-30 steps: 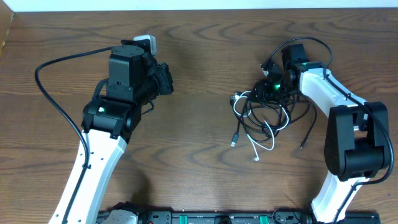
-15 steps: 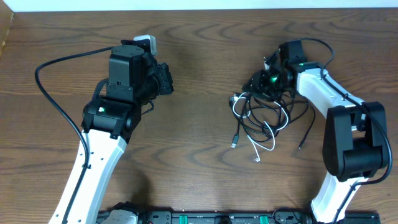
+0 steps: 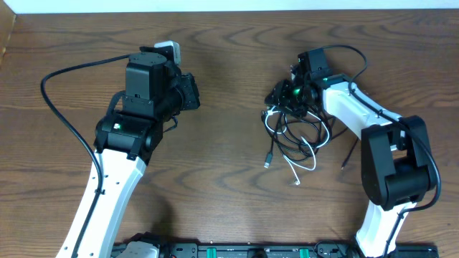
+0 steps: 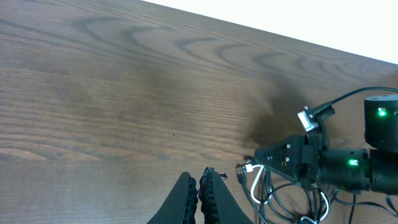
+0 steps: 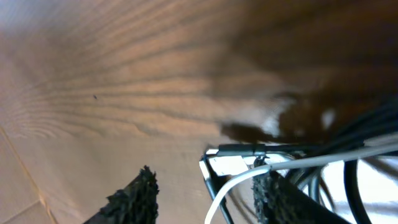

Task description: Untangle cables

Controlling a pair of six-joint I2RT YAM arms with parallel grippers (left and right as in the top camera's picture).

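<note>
Cables (image 3: pixel 295 136) lie in a loose knot on the right half of the desk (image 3: pixel 229 50). They are black loops piled over one another, with a white cable (image 3: pixel 307 163) threaded through them. One black plug end (image 3: pixel 269 162) sticks out at the front left of the heap. The white cable's own tip lies a little nearer the front edge. Another black tail (image 3: pixel 347 159) trails off to the right, close by the right arm (image 3: pixel 351 107).

That arm reaches over to the back left corner of the tangle. From where I stand, the right fingers (image 5: pixel 132 198) are down low at the edge of the pile and stand apart. In the wrist view, the white cable and a thin black one with a dark sleeve run across the gap between them. More black loops (image 5: pixel 367 134) bunch up behind. The fingers are not clamped on any of it. Whether a cord brushes one of them I cannot tell.

The left fingers (image 4: pixel 186 194) are pressed together with nothing between them. They hang over bare wood on the left half of the desk, well apart from the heap and pointing toward it. The left arm (image 3: pixel 118 143) sits folded behind them.
</note>
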